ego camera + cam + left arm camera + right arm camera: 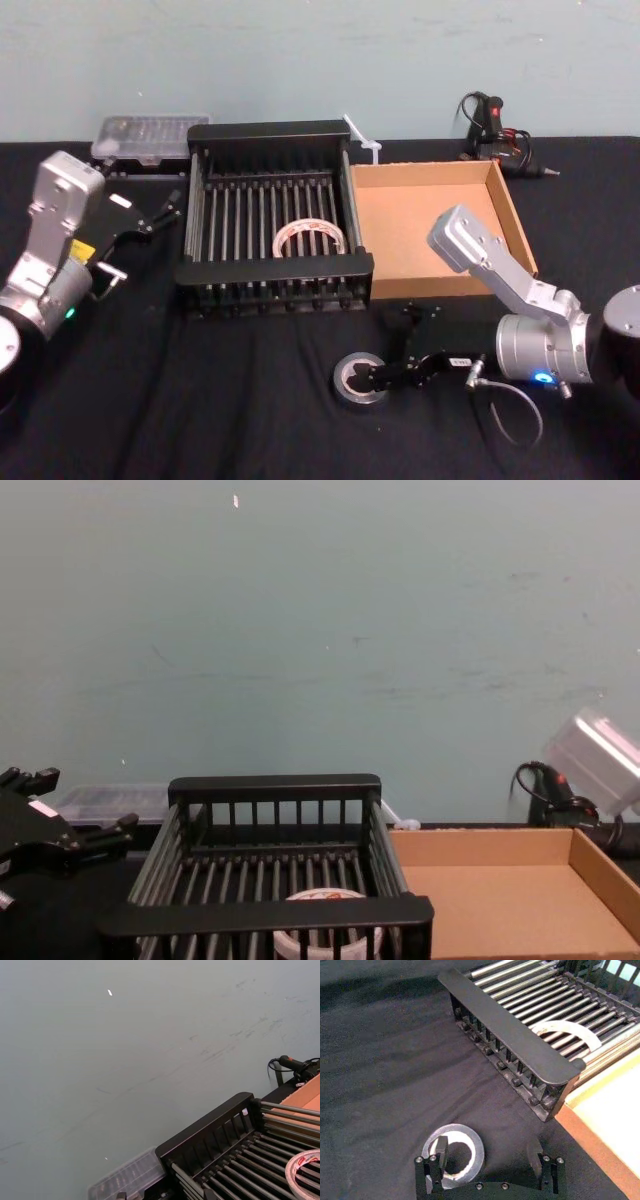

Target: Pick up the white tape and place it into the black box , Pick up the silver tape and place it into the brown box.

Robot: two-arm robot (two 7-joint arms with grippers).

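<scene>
right gripper (489, 1152) sits low over the black cloth, fingers spread wide, one fingertip (441, 1146) inside the core of the silver tape (357, 379); beyond it the black box (275, 270) holds the white tape (309, 238) on its slatted floor; beside that, the brown box (425, 225) shows only bare cardboard; left gripper (160, 215) hangs open beside the black box's left side.
</scene>
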